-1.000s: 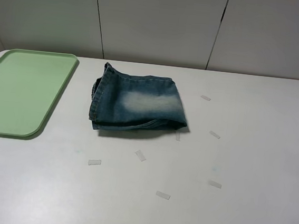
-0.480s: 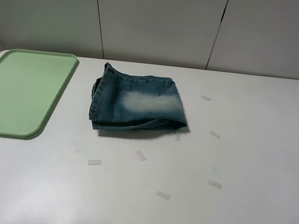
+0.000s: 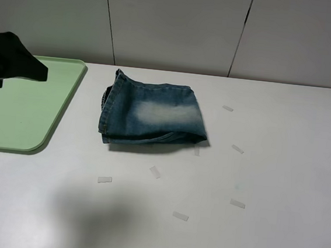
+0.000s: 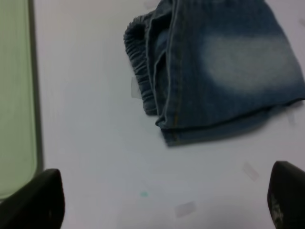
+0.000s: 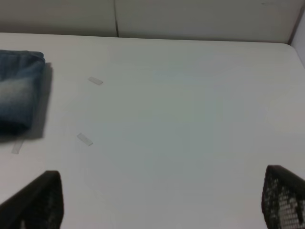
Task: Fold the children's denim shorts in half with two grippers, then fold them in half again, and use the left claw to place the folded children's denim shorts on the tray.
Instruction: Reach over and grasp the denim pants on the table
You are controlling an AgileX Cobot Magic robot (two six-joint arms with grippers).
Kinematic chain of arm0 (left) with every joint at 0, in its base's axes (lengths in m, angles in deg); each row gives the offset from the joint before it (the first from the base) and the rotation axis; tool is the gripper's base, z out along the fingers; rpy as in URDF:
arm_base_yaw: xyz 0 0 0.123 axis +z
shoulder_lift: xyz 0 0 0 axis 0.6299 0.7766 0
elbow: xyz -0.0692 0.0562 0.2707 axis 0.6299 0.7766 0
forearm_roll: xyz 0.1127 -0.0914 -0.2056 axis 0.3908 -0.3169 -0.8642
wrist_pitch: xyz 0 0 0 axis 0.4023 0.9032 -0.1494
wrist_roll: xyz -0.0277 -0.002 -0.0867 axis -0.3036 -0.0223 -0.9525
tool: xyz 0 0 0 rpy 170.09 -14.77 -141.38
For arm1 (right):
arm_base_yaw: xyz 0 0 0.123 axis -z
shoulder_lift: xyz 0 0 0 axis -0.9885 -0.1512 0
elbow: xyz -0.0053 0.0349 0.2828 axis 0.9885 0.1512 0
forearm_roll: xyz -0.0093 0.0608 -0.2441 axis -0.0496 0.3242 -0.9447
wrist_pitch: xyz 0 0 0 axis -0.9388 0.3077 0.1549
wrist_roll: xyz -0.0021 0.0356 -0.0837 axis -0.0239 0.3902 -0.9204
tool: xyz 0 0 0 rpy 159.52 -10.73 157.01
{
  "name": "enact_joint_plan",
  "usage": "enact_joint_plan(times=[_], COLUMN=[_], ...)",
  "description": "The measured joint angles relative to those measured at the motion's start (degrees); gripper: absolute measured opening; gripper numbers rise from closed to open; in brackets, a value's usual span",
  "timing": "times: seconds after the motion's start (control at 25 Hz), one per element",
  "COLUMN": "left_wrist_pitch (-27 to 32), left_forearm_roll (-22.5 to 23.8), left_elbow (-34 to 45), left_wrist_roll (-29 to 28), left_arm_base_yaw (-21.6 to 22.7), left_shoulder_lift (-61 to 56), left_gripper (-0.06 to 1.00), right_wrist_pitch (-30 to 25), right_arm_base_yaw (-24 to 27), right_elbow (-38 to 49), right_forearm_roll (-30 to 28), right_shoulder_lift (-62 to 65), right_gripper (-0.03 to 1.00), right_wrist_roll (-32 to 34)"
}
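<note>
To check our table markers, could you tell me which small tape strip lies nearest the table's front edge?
The tape strip lowest in the high view, in front of the denim shorts; the other strips all lie farther back.

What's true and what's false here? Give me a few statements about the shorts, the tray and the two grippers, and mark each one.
1. The denim shorts lie folded on the white table, not on the tray. True.
2. The left gripper is clamped on the shorts. False: its jaws stand open with nothing between them, apart from the shorts.
3. In the high view the tray sits to the right of the shorts. False: it lies to their left.
4. Small tape strips are scattered on the table around the shorts. True.
5. The right gripper is open and holds nothing. True.
</note>
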State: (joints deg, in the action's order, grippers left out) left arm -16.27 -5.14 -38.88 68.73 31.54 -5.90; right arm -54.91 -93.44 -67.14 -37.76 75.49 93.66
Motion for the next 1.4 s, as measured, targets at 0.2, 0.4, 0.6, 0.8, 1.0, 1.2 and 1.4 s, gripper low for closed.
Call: enact_joint_plan(times=[0.2, 0.4, 0.6, 0.8, 1.0, 1.2, 1.4], left_wrist_pitch=[-5.02, -8.08, -10.32, -14.2, -17.54, -18.41, -18.56], left_forearm_roll=[-1.61, -2.25, -2.46, -5.67, -14.67, -26.06, -35.42], left_elbow=[0.0, -0.04, -0.04, -0.04, -0.04, -0.04, -0.82], left_wrist_roll=[1.24, 2.87, 4.89, 9.11, 17.6, 29.18, 39.81], left_arm_base_yaw=[0.0, 0.0, 0.0, 0.0, 0.0, 0.0, 0.0], left_shoulder_lift=[7.75, 12.87, 16.51, 20.82, 26.9, 32.87, 36.93], left_gripper=[0.85, 0.84, 0.84, 0.84, 0.84, 0.83, 0.83], right_wrist_pitch=[0.0, 0.0, 0.0, 0.0, 0.0, 0.0, 0.0], right_arm_base_yaw=[0.0, 0.0, 0.0, 0.0, 0.0, 0.0, 0.0], right_elbow=[0.0, 0.0, 0.0, 0.0, 0.0, 0.0, 0.0], right_forearm_roll=[0.0, -0.04, -0.04, -0.04, -0.06, -0.11, -0.11], right_shoulder_lift=[0.0, 0.0, 0.0, 0.0, 0.0, 0.0, 0.0], right_gripper=[0.63, 0.63, 0.63, 0.63, 0.63, 0.63, 0.63], right_wrist_roll=[0.0, 0.0, 0.0, 0.0, 0.0, 0.0, 0.0])
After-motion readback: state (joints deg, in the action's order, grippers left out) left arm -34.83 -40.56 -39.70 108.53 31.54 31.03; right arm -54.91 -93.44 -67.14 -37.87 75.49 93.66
